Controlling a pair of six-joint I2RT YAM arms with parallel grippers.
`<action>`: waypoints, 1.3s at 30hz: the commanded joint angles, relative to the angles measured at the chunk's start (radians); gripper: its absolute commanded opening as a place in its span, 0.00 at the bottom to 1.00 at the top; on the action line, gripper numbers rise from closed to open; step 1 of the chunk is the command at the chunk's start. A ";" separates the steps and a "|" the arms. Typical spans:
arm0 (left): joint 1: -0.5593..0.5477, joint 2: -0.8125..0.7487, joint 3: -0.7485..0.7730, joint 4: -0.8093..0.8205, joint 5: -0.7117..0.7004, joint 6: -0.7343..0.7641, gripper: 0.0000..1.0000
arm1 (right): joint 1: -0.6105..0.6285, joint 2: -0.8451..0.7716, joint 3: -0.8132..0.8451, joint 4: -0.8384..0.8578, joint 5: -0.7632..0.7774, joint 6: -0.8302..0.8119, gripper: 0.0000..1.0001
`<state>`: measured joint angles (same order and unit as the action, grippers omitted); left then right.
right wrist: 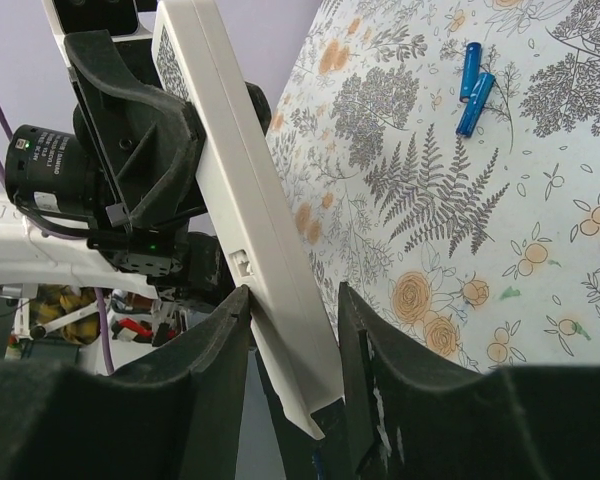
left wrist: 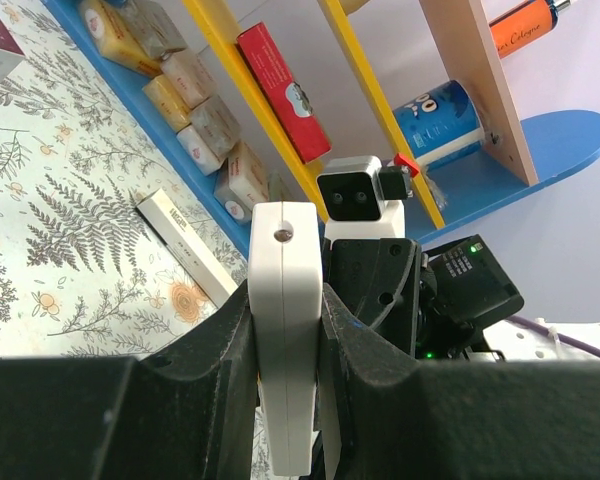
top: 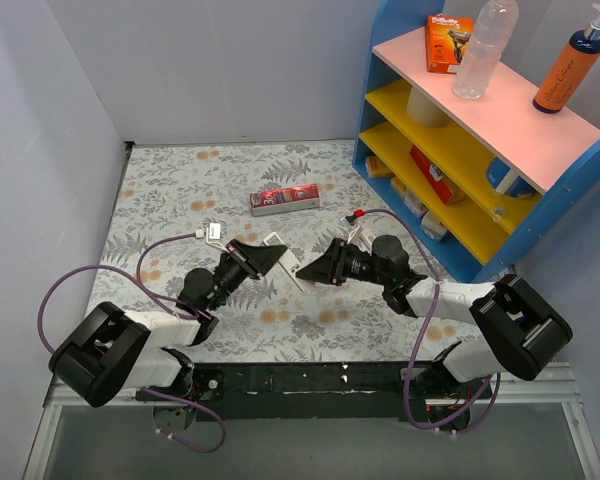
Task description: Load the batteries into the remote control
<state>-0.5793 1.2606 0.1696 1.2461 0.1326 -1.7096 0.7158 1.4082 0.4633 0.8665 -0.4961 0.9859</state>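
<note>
Two batteries [right wrist: 475,102] on open cloth [right wrist: 540,200]; remote control [right wrist: 250,230] in left pincer [left wrist: 285,290].

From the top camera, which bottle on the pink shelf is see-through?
The clear bottle beside the orange razor pack; the other bottle, further right, is orange with a pump.

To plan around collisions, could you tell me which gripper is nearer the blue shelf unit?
Right. The right gripper sits just left of the blue shelf unit; the left gripper is farther left.

I read "Cologne" on the orange bottle [left wrist: 521,24], far right on the top shelf [top: 510,100]. The orange razor pack [top: 447,43] beside the clear bottle says "Gillette".
</note>
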 commanded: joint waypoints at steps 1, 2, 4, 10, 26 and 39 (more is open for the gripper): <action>0.019 -0.040 0.015 0.257 -0.100 0.038 0.00 | 0.005 -0.006 -0.037 -0.107 -0.001 -0.027 0.30; 0.018 -0.040 0.018 0.251 -0.102 0.035 0.00 | 0.005 -0.011 -0.022 -0.104 -0.002 -0.036 0.31; 0.021 -0.038 0.019 0.227 -0.111 0.031 0.00 | 0.005 -0.017 0.001 -0.113 0.001 -0.053 0.34; 0.019 -0.041 0.024 0.109 -0.172 -0.015 0.00 | 0.005 -0.018 0.119 -0.227 0.031 -0.141 0.44; 0.019 -0.047 0.036 -0.085 -0.251 -0.081 0.00 | 0.004 -0.068 0.334 -0.481 0.087 -0.400 0.73; 0.018 -0.102 0.056 -0.305 -0.338 -0.067 0.00 | 0.005 -0.186 0.305 -0.819 0.328 -0.734 0.67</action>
<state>-0.5648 1.2179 0.1814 1.0424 -0.1459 -1.7901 0.7158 1.2831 0.7776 0.1864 -0.3046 0.4171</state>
